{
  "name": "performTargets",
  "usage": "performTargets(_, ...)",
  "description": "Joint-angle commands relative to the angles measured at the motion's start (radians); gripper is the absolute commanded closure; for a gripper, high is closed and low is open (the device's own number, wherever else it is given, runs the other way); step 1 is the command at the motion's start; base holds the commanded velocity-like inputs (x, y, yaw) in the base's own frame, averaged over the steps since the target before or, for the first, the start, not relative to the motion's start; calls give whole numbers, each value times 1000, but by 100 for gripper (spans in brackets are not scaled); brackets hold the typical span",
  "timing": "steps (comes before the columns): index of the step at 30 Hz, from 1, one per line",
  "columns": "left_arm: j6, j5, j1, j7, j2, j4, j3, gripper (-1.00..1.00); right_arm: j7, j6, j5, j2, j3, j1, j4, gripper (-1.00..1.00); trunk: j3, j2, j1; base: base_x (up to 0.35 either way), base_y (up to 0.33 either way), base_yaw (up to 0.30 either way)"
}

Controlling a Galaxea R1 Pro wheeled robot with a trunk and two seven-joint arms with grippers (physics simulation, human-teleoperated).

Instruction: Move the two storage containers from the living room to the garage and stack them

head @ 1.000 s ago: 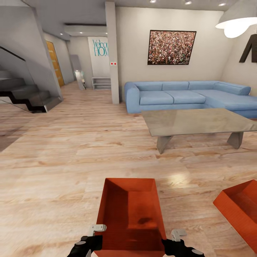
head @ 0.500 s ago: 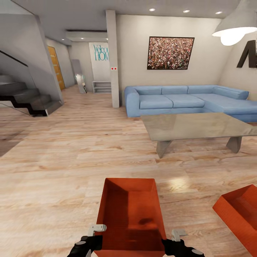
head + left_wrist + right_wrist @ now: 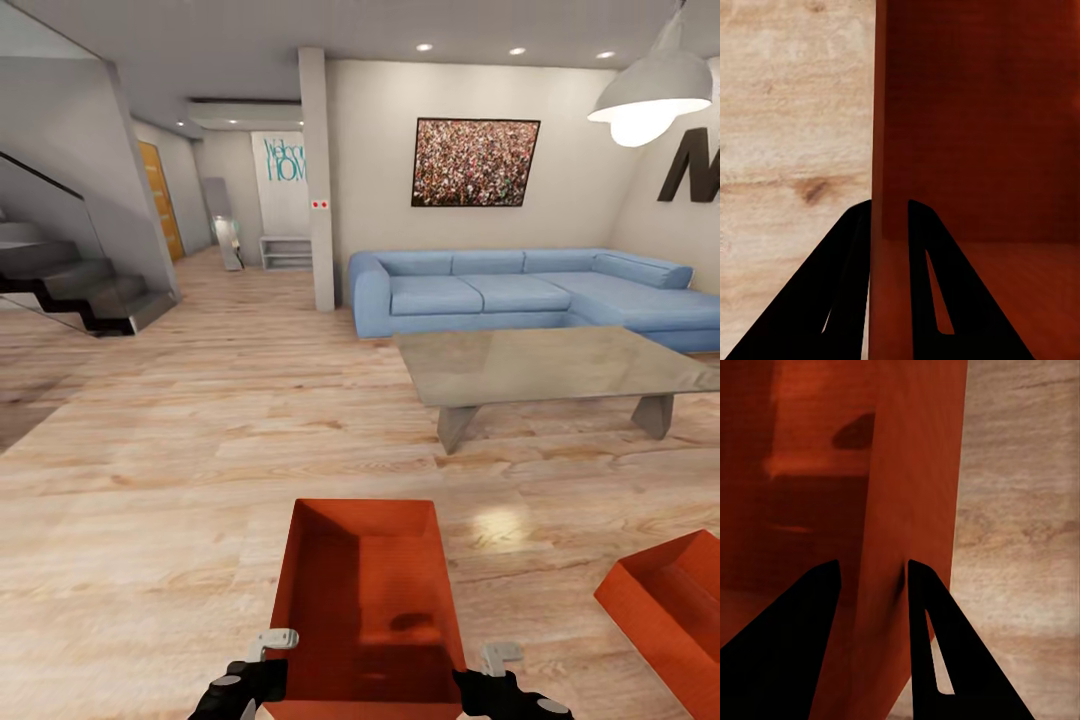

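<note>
One orange-red storage container (image 3: 365, 590) hangs low in front of me in the head view, open side up. My left gripper (image 3: 268, 660) is shut on its left wall and my right gripper (image 3: 492, 668) on its right wall. In the left wrist view the black fingers (image 3: 934, 270) of the left gripper (image 3: 889, 206) straddle the container's wall (image 3: 891, 112). The right wrist view has the right gripper (image 3: 874, 566) clamped over the other wall (image 3: 915, 457). The second storage container (image 3: 665, 610) rests on the living room's wood floor (image 3: 150, 480) at the right.
A grey low table (image 3: 540, 360) stands ahead on the right, with a blue corner sofa (image 3: 480, 290) behind it. A white pillar (image 3: 318, 180) rises mid-room. Dark stairs (image 3: 80, 290) are at the left. A hallway with an orange-brown door (image 3: 157, 200) leads off behind them.
The whole room has slid downward in the head view, so the camera has moved. The held container and both grippers keep their places in the picture.
</note>
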Motion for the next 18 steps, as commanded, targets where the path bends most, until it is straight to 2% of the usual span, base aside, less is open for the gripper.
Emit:
performTargets(1,6,-3,0,11,1,-2,-2,100,7,1,-2,0,-4,0,0,100,3,7,-4,0,0,0)
performTargets(12,6,-3,0,11,1,-2,-3,100,7,1,-2,0,-4,0,0,100,38,84,-46,0,0,0)
performTargets(18,6,-3,0,11,1,-2,-2,100,7,1,-2,0,-4,0,0,100,65,126,-69,0,0,0)
